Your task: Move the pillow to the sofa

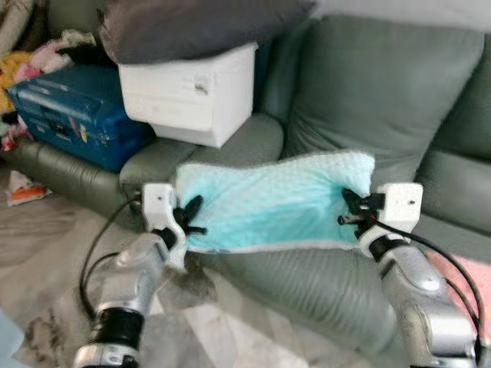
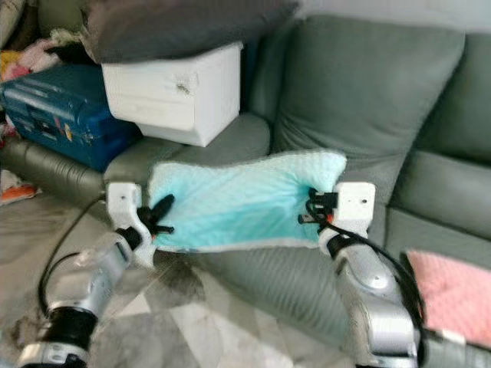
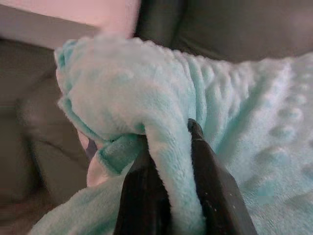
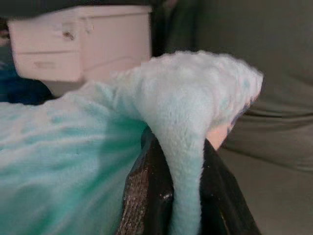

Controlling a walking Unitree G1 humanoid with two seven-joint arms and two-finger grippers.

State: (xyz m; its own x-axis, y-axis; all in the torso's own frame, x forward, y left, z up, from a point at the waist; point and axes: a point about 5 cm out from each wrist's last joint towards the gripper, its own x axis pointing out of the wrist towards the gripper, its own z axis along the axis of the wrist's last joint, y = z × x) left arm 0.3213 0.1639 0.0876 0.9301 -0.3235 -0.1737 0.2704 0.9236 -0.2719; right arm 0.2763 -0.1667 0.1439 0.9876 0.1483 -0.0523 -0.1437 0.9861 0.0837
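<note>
Spanning both end effectors, pillow [image 1: 272, 201] long axis left-right.

The grey-green leather sofa [image 1: 399, 100] spans the scene, its seat running from about 9 o'clock to 3 o'clock. On the seat at 11 o'clock rests a white rectangular box [image 1: 188, 92] with a dark grey cushion [image 1: 192, 27] lying on top of it. Just beside the box, at 10 o'clock, sits a blue hard-shell case [image 1: 73, 111] (stickers on its face, too blurred to read). A pink textured cushion [image 2: 453, 287] lies at 4 o'clock. Pale marbled floor [image 1: 54, 253] fills 7 o'clock.
</note>
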